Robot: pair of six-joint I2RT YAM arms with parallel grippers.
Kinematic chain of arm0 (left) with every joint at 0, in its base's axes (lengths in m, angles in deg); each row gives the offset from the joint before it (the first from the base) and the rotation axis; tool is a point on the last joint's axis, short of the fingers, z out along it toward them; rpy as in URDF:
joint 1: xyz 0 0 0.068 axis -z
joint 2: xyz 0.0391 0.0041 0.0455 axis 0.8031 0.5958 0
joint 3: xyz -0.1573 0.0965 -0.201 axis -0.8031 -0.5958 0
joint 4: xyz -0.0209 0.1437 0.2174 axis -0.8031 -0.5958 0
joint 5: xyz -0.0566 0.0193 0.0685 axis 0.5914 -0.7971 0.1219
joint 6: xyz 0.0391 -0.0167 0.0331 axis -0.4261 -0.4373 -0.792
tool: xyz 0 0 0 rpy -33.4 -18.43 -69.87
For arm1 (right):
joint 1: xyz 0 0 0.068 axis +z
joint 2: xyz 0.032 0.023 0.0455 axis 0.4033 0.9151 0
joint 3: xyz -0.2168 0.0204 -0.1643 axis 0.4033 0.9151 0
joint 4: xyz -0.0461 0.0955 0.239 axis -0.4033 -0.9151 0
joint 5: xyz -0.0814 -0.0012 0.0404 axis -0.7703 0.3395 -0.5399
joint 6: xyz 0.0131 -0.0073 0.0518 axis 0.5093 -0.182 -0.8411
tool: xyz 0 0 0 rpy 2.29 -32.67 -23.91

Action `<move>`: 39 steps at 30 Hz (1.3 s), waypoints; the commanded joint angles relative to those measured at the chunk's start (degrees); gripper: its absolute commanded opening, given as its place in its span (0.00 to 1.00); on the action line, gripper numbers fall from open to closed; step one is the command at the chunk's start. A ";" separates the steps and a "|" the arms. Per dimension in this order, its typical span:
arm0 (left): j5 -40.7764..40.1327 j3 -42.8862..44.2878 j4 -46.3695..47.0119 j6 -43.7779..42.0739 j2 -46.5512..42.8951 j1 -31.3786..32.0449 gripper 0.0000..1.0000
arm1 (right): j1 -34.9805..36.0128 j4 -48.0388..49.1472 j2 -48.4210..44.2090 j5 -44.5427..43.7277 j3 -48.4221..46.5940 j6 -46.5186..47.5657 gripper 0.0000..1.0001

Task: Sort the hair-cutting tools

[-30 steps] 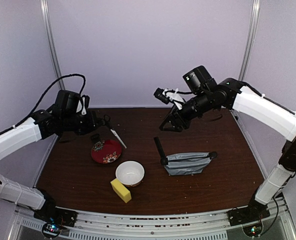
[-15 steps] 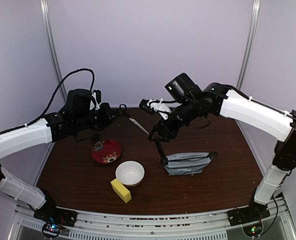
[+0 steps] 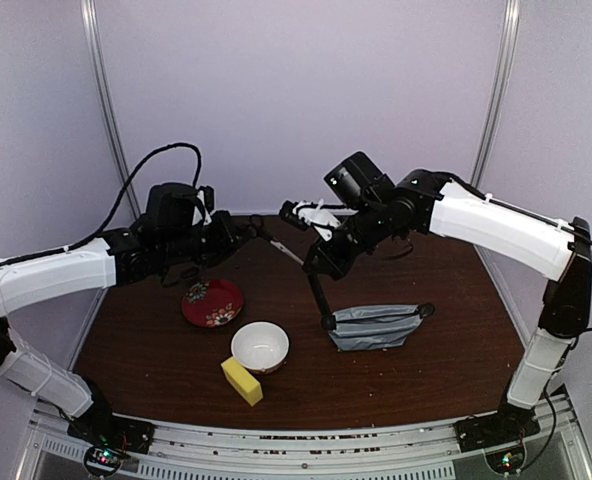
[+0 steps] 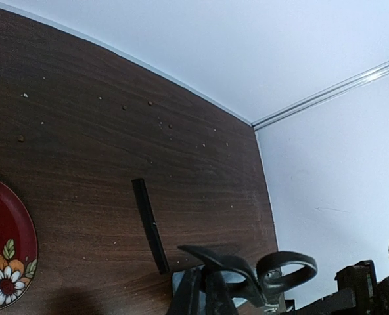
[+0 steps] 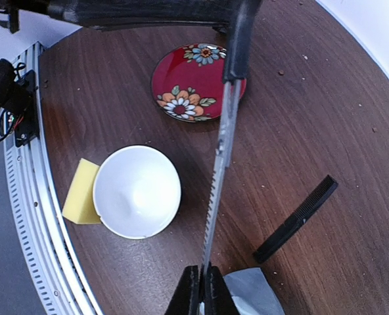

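One pair of black-handled steel scissors hangs in the air between the two arms, above the back middle of the table. My left gripper is shut on its handle end; in the left wrist view the finger loops stand just past the left gripper. My right gripper is shut on the tip of the toothed blade, and it shows in the top view as the right gripper. A slim black comb lies flat on the table, its near end touching a grey pouch.
A red flowered plate lies under the left arm. A white bowl stands in front of it with a yellow sponge touching its near side. The table's back edge meets the wall.
Both arms have swung inward toward each other. The left brought the scissors to the right; the right gripper, open before, has closed on the blade tip.
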 commanded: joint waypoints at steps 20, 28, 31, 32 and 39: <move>23.55 1.89 -21.25 -67.02 -11.53 4.85 0.33 | -0.92 0.44 -17.62 -4.73 21.82 27.40 0.00; 21.57 8.52 -26.46 -70.99 -4.86 7.73 0.32 | -0.36 -3.32 -17.80 -5.72 20.49 27.49 0.00; 20.58 10.62 -26.57 -71.63 -2.62 8.57 0.31 | -0.11 -4.14 -17.76 -6.18 20.32 28.08 0.00; 20.59 11.22 -26.56 -71.85 -1.98 8.71 0.30 | -0.05 -4.43 -17.68 -6.25 20.24 28.16 0.00; 22.92 14.63 -26.92 -73.59 1.89 9.02 0.27 | 1.29 -4.71 -17.19 -6.83 20.32 27.90 0.00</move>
